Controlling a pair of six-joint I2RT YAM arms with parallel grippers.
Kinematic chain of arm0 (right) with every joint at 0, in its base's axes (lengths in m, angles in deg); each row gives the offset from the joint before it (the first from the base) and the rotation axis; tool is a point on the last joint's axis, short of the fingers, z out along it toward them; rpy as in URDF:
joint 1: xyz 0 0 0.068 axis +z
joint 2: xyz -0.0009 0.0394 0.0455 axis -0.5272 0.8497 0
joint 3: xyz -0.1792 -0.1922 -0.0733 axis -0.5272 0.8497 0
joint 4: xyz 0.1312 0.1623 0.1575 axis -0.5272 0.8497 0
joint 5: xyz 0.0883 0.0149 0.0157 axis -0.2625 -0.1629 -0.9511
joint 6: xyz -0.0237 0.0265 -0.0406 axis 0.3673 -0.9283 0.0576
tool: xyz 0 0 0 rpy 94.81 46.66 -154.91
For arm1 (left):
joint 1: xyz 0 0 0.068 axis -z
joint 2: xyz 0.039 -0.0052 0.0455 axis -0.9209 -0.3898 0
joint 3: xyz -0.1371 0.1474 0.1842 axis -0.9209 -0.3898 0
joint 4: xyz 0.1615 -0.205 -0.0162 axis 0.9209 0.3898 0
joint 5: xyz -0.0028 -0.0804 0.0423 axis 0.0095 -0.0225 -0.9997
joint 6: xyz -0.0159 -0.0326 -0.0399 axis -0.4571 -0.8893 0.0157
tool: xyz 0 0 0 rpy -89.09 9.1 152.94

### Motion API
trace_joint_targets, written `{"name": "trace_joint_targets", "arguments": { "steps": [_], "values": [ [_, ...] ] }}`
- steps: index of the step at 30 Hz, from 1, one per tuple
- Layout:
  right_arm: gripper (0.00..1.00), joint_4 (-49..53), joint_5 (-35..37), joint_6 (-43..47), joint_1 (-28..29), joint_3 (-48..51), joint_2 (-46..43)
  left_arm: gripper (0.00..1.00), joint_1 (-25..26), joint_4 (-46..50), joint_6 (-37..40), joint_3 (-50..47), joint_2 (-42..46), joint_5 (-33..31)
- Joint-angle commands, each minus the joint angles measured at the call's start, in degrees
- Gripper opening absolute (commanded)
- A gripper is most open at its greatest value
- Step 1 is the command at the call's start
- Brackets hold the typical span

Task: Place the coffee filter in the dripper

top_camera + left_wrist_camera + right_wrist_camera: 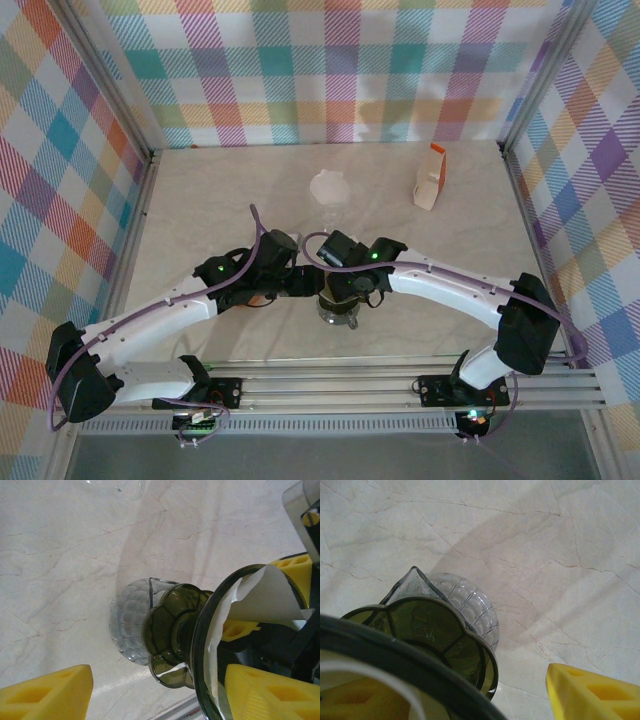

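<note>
Filter inside dripper rim, bare table beyond

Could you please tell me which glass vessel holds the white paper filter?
The dark green dripper on the patterned carafe; the clear vessel stands alone farther back.

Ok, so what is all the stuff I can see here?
dripper: 1, dark green, on the glass jug, table's near middle
paper filter: 1, white, inside the dripper
glass jug: 1, clear, under the dripper
clear thing: 1, see-through, behind the dripper; too blurry to name
box: 1, orange and white, back right
table: 1, pale marble
left tool: 1, yellow fingers, open, at the dripper
right tool: 1, yellow fingers, open, at the dripper's rim
</note>
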Motion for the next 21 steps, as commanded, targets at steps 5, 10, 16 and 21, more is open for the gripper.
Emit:
{"name": "trace_joint_targets", "arguments": {
  "steps": [5, 10, 16, 21],
  "values": [
    [0.69, -0.61, -0.1, -1.17, -0.18, 1.7, 0.54, 0.69, -0.53, -0.4, -0.25, -1.35, -0.18, 0.05],
    [0.7, -1.01, 0.1, -1.32, -0.19, 1.89, -0.59, 0.63, -0.54, -0.24, -0.29, -1.34, -0.52, -0.01],
    [0.7, -1.08, 0.27, -1.43, -0.15, 1.71, -1.09, 0.6, -0.54, 0.37, -0.18, -1.34, -0.34, -0.11],
    [0.71, -1.97, 0.6, -1.25, -0.13, 1.56, -2.99, 0.59, -0.58, 0.63, -0.08, -1.11, -0.54, -0.02]
  ]
}}
